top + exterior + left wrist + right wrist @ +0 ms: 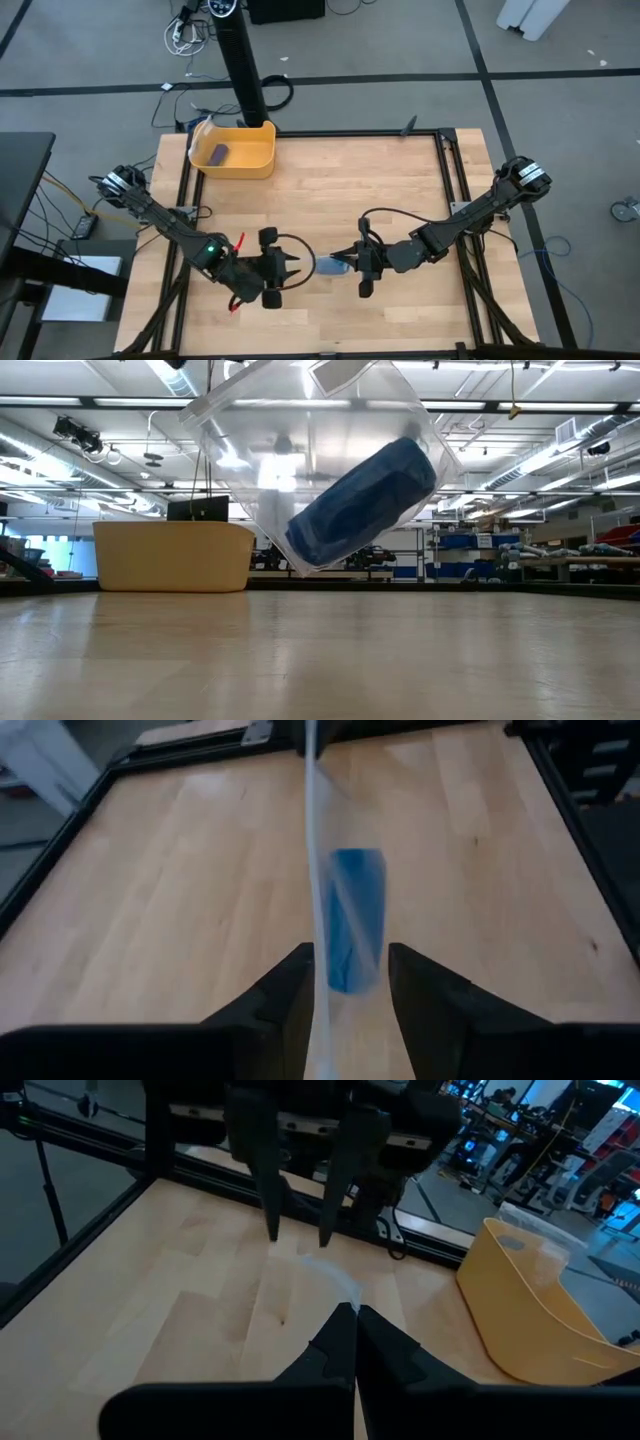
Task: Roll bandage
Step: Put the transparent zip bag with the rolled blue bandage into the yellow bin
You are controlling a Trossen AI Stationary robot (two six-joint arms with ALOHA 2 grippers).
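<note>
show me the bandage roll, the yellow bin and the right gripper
bandage roll (362,502): low view, middle of the blue roll inside the clear bag.
yellow bin (262,158): high view, its right wall.
right gripper (353,1312): right wrist view, where its closed fingertips pinch the bag's edge.

Two arms, dark, near-black, built of slim jointed segments.

Left arm (165,225), lower left of the high view: silver-ringed base joint at frame left, a small green light on the forearm, a red strand low beside the wrist, black cable looping over the wrist.

Right arm (465,218), lower right of the high view: matching silver-ringed base joint, thin black cable arching over the wrist.

Left fingers (285,995): matte black, broad, tapering to blunt tips.

Right fingers (340,1342): same black, narrow wedge-shaped tips.
</note>
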